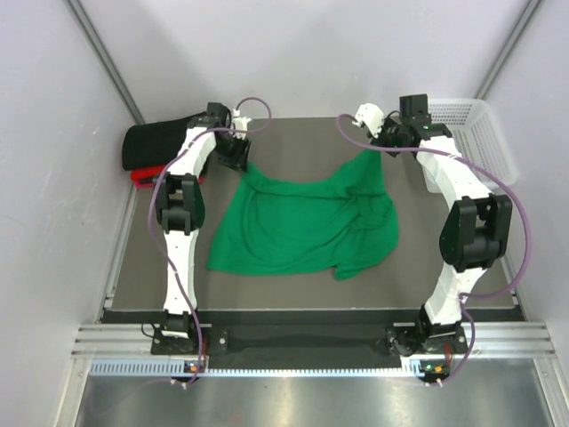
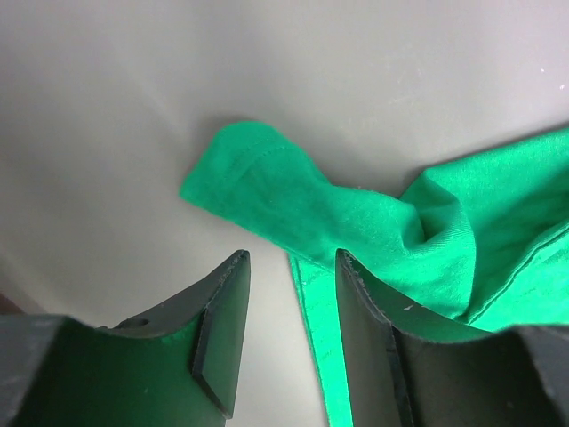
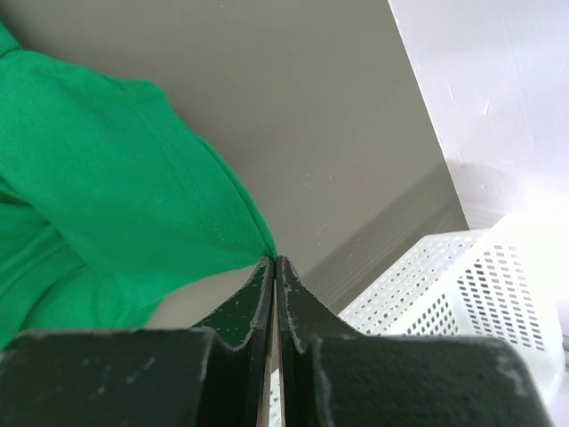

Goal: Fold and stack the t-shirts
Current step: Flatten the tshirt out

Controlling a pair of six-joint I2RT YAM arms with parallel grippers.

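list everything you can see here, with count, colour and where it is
green shirt: one, bright green, spread rumpled mid-table
black shirt: one, black, folded at the far left edge
red shirt: one, red, under the black shirt, only an edge showing
basket: one, white mesh, far right corner
table: one, dark grey top
left arm: one, white and black, jaws open at the green shirt's far left corner
right arm: one, white and black, jaws shut on the green shirt's far right corner
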